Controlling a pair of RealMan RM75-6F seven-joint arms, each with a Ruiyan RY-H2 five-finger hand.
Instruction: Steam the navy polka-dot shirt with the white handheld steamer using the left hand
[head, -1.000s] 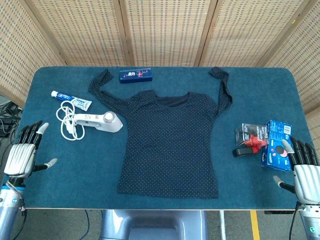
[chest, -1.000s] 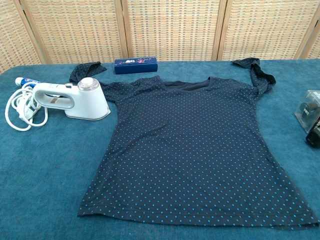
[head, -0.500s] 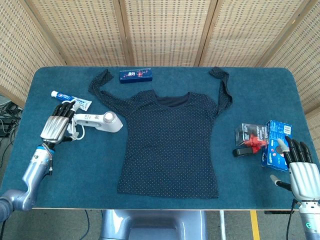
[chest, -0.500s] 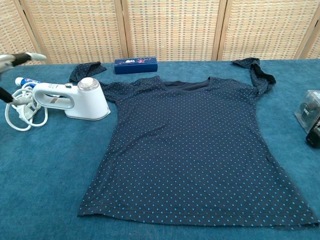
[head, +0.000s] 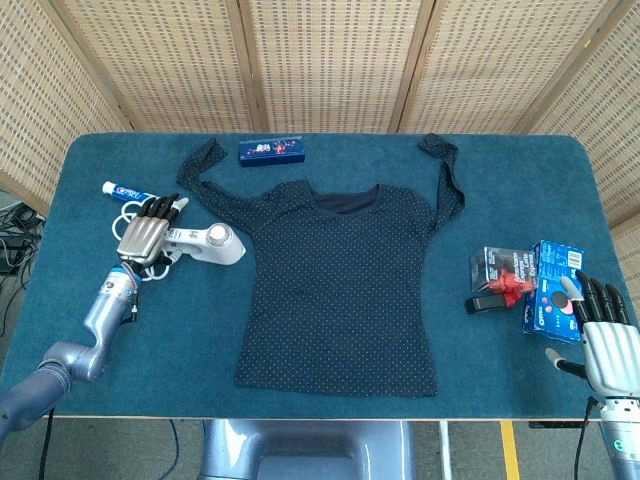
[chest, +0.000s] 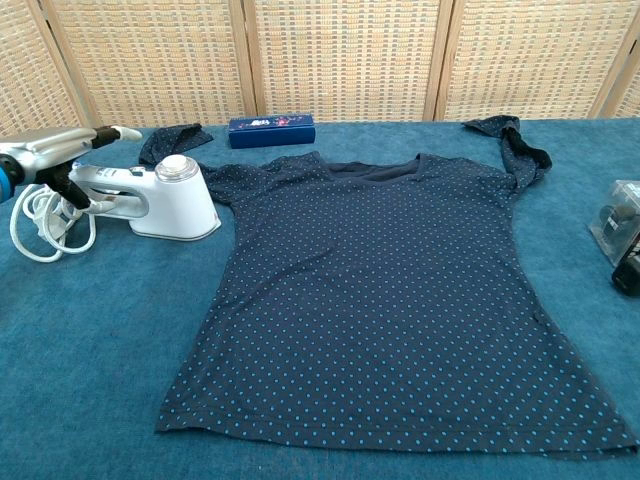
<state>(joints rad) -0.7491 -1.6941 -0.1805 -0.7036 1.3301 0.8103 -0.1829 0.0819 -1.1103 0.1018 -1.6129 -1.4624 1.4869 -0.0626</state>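
Flat dotted cloth shirt (head: 340, 285), smooth white steamer (head: 205, 243), metallic left robot hand (head: 145, 236)

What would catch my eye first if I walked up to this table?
The navy polka-dot shirt spread flat in the middle of the blue table. Left of it, the left hand reaches over the handle of the white steamer. The right hand hovers open at the table's near right corner.
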